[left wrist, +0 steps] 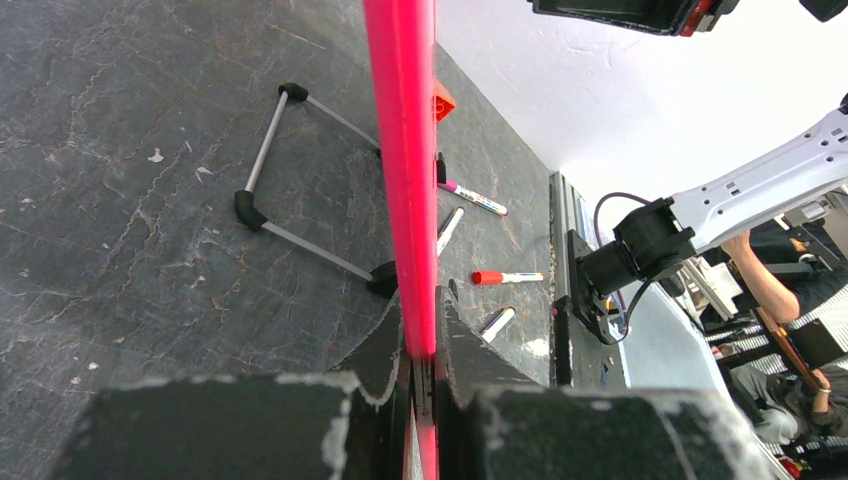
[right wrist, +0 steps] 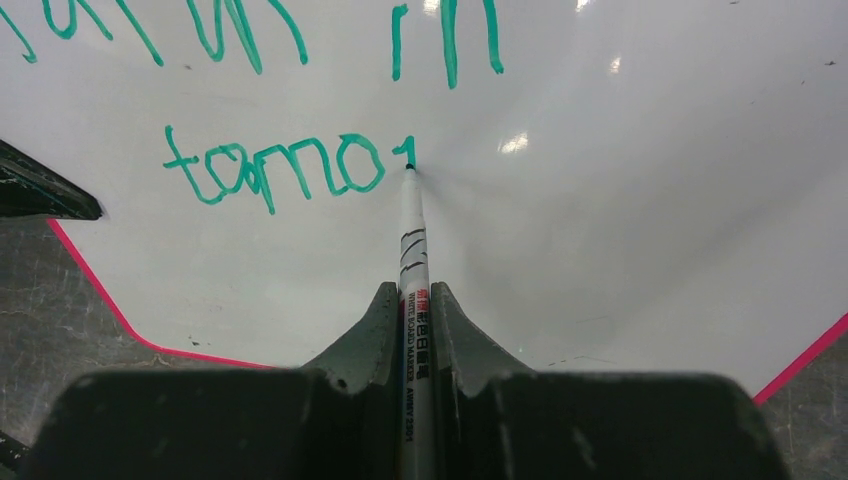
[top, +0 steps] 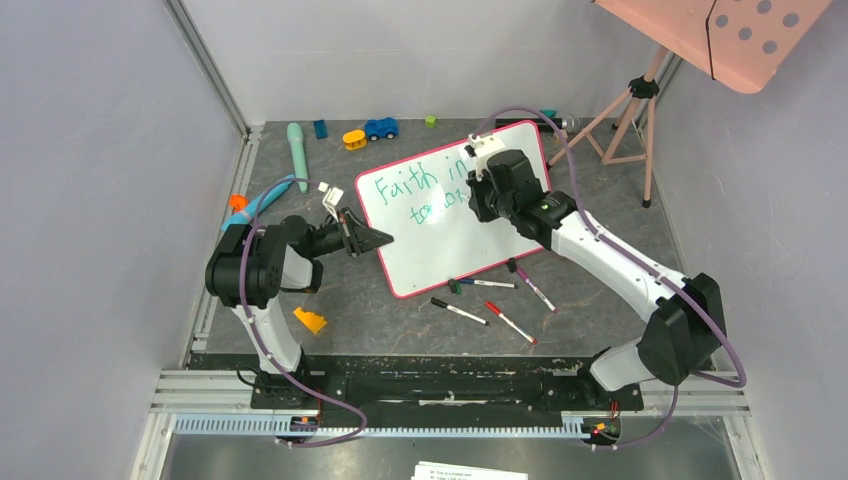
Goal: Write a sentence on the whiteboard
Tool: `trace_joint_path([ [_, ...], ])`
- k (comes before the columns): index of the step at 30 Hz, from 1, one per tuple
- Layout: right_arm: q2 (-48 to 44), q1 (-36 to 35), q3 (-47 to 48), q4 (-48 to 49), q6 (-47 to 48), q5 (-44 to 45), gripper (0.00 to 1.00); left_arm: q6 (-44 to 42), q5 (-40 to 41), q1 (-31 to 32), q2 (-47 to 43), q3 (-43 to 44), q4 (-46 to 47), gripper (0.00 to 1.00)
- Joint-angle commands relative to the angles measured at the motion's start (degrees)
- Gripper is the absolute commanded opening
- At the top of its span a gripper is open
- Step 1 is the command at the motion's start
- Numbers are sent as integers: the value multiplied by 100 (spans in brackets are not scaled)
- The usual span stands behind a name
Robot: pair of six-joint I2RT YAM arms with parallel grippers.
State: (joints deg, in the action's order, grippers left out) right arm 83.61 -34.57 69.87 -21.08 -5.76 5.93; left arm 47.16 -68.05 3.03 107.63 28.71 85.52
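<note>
The whiteboard (top: 440,245), white with a pink-red rim (left wrist: 400,150), lies tilted in the middle of the table. Its sentence (top: 412,190) in green reads "Faith in" on one line and "tomo" plus a fresh stroke (right wrist: 290,168) below. My right gripper (top: 478,196) is shut on a white marker (right wrist: 413,260) whose tip touches the board just right of the last letter. At the board's left edge, my left gripper (top: 372,238) is shut on the rim, which runs straight up between the fingers (left wrist: 385,345) in the left wrist view.
Several loose markers (top: 490,295) lie by the board's near edge. Toys (top: 368,131) and a mint green tube (top: 297,155) sit at the back. An orange piece (top: 310,320) is near the left arm. A tripod (top: 630,110) with a pink dotted panel (top: 735,30) stands back right.
</note>
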Motion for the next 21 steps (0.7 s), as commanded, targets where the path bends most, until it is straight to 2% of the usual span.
trace_joint_path([
  [1,186,68,303,177,151,275,0,-710,-657,129,73,-54,369,2],
  [21,111,105,301,171,89,398,0,-707,-656,133,92,-42,369,2],
])
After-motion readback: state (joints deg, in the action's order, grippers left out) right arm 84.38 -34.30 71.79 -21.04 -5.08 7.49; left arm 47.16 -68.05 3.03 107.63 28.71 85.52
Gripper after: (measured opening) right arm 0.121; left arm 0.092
